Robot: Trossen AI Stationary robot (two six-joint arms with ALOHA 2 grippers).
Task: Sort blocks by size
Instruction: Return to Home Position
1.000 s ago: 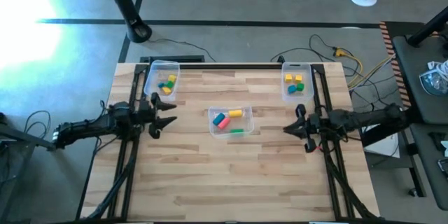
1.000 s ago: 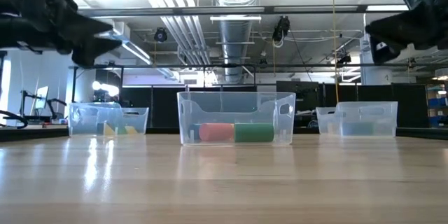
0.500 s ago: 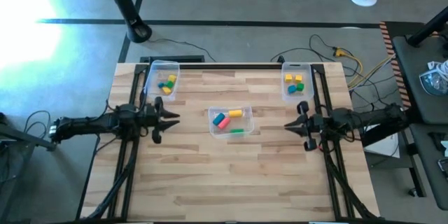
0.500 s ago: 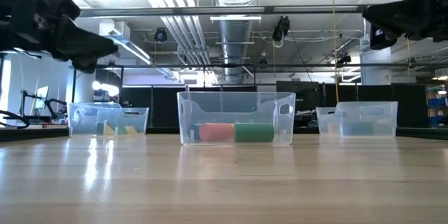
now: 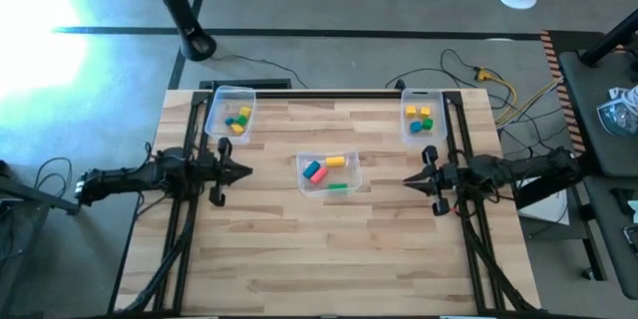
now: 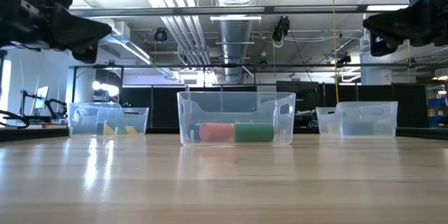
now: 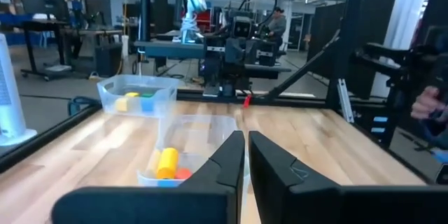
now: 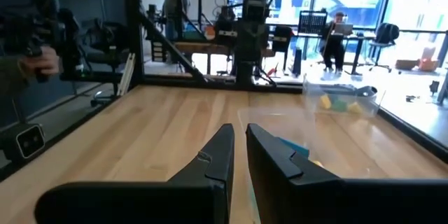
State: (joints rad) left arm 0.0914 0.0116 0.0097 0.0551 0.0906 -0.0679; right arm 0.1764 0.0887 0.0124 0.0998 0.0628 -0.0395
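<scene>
Hovering clenched, left claw (image 5: 245,170), right claw (image 5: 408,180), blocks (image 5: 336,160) in clear bin (image 5: 302,182) between them

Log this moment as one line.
left gripper: shut, empty, above table, left side | right gripper: shut, empty, above right side | blocks: inside three clear bins

This is looking like a robotics lab in an industrial hall: bare ducts (image 6: 234,7) are running under the ceiling, cables (image 5: 482,74) are trailing over the concrete floor (image 5: 329,0), and a person (image 8: 340,31) is sitting at a desk beyond the table (image 8: 175,119).
</scene>
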